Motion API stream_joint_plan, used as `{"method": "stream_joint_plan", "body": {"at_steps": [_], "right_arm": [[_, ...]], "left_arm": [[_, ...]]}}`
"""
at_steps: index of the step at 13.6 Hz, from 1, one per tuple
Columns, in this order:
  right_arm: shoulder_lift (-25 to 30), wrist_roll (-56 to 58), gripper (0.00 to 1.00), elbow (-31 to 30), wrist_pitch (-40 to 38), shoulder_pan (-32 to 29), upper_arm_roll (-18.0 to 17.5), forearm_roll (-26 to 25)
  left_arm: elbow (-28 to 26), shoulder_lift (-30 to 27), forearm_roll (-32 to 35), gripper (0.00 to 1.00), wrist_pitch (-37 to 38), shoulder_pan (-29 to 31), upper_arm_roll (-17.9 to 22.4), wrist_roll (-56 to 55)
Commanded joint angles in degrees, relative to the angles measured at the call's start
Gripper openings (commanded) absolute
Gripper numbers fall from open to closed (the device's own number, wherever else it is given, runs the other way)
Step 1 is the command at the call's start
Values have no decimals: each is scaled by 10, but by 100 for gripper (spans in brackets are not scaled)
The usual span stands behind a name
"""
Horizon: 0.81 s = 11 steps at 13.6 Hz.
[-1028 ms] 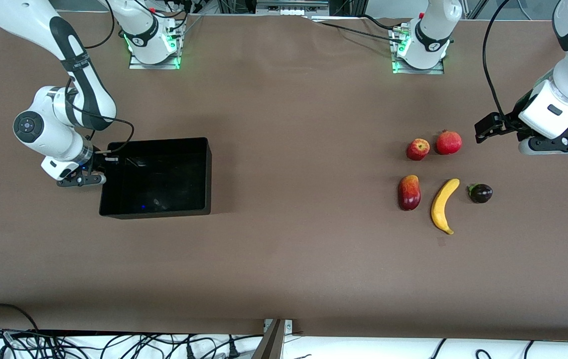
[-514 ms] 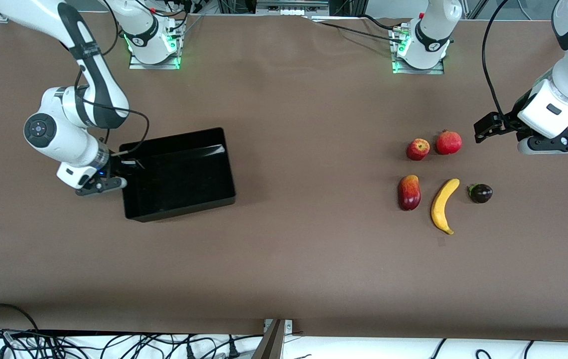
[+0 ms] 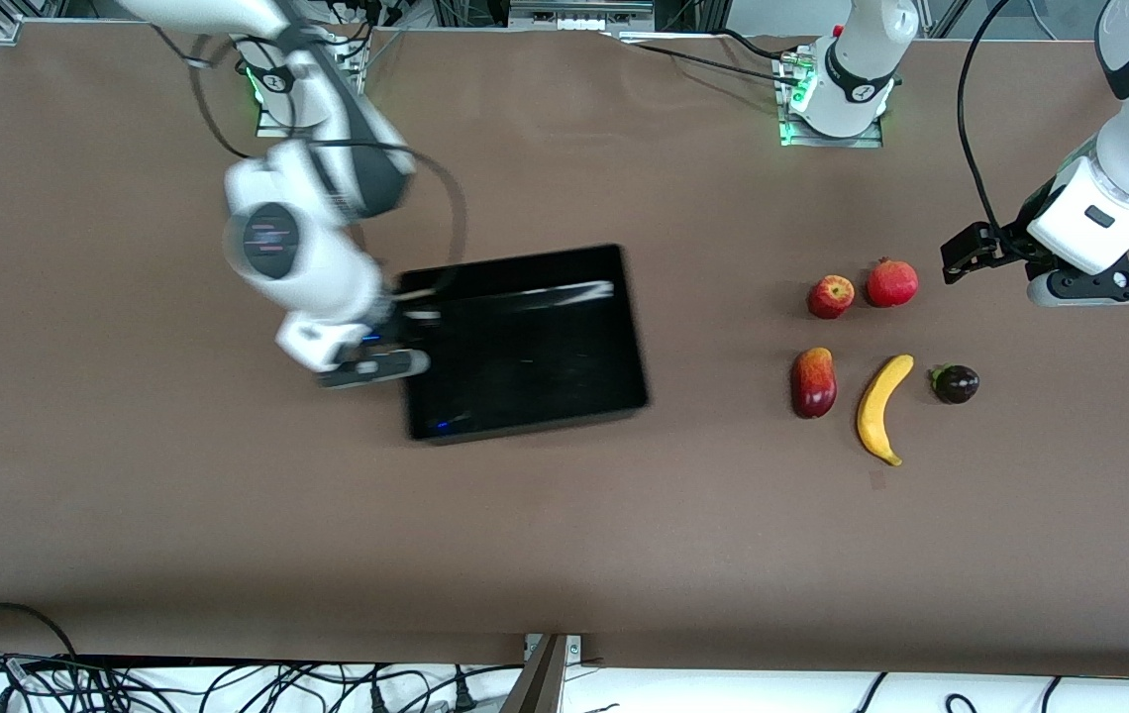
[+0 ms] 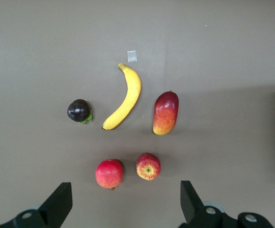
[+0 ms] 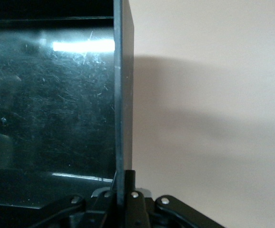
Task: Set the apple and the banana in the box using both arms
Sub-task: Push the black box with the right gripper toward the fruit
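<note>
The black box [image 3: 525, 342] hangs in the air over mid-table, empty. My right gripper [image 3: 404, 342] is shut on the box's wall at the end toward the right arm; the wall [image 5: 123, 95] runs between its fingers in the right wrist view. The apple [image 3: 830, 296] lies beside a plain red round fruit [image 3: 891, 283]. The banana [image 3: 883, 408] lies nearer the front camera, between a mango-shaped fruit [image 3: 814, 382] and a dark plum [image 3: 955, 383]. My left gripper [image 3: 1099, 287] is open and empty, hovering beside the fruits. Its wrist view shows the apple [image 4: 148, 166] and the banana [image 4: 124, 98].
The plain red fruit [image 4: 109, 173], mango-shaped fruit [image 4: 166, 113] and dark plum [image 4: 79, 110] crowd the apple and banana. A small tape mark [image 3: 877, 480] lies near the banana's tip. Cables hang along the table's front edge.
My right gripper has lifted the box and is carrying it over the table toward the fruits and the left arm's end. The left arm and the fruits have not moved.
</note>
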<state>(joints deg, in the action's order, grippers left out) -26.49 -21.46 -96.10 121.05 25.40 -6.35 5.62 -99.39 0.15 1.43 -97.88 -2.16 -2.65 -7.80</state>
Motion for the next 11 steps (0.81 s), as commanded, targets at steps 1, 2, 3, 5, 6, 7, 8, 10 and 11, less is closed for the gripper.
{"method": "stream_joint_plan", "body": {"at_steps": [1, 2, 3, 5, 6, 7, 8, 10, 11], "right_arm": [[-97, -113, 0, 117, -14, 78, 6, 5], [-122, -159, 0, 146, -13, 103, 8, 5], [-148, -201, 0, 181, -13, 125, 10, 4], [-192, -266, 0, 234, -12, 162, 19, 0], [-208, -292, 0, 250, -5, 186, 33, 0], [-220, -313, 0, 263, 1, 206, 48, 0], [-228, -329, 0, 268, 9, 218, 52, 0], [-238, -341, 0, 268, 24, 233, 53, -1], [-243, -340, 0, 268, 35, 236, 53, -1]], "left_arm": [[13, 1, -7, 100, 14, 0, -1, -2], [13, 1, -7, 100, 14, 0, -1, -2], [13, 1, -7, 100, 14, 0, -1, -2], [13, 1, -7, 100, 15, 0, 0, 5], [13, 6, -6, 100, 15, 0, 0, 4], [11, 9, -7, 100, 16, 0, 0, 2], [11, 14, -7, 100, 31, 1, 0, 3], [8, 39, -5, 100, 53, 5, 1, 6], [3, 49, -5, 100, 53, 8, 1, 8]]}}
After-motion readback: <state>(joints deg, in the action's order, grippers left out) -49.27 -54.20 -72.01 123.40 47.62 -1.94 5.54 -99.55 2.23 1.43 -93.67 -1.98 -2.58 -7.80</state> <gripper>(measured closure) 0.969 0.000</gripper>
